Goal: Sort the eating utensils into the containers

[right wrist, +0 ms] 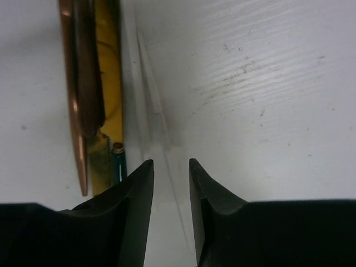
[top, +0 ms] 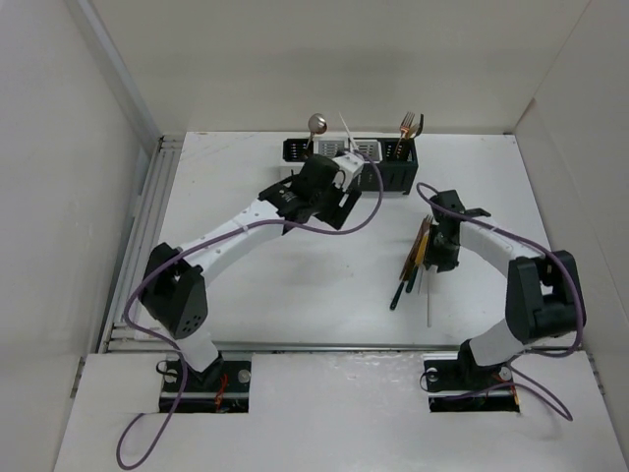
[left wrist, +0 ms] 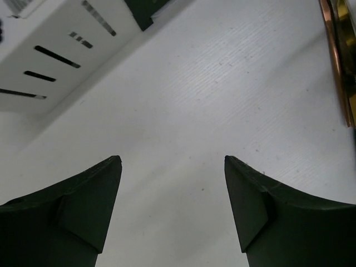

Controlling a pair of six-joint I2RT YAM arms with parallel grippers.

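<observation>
Utensils (top: 417, 256) lay heaped on the table (top: 295, 285), well apart from the containers (top: 393, 178). Left gripper (left wrist: 172, 161) hung wide open and empty near a white holder (left wrist: 55, 50). Right gripper (right wrist: 171, 162) straddled a pale chopstick (right wrist: 156, 97) beside a copper utensil (right wrist: 75, 83); whether it pinched the chopstick, I could not tell.

No readable txt, brand, no. or sign in any view. Containers (top: 393, 175) at far side of bench (top: 295, 295) are plain white & black, w/ slots only. Red bits (top: 222, 382) at the left arm base, near edge, are too small to tell if lettering.
</observation>
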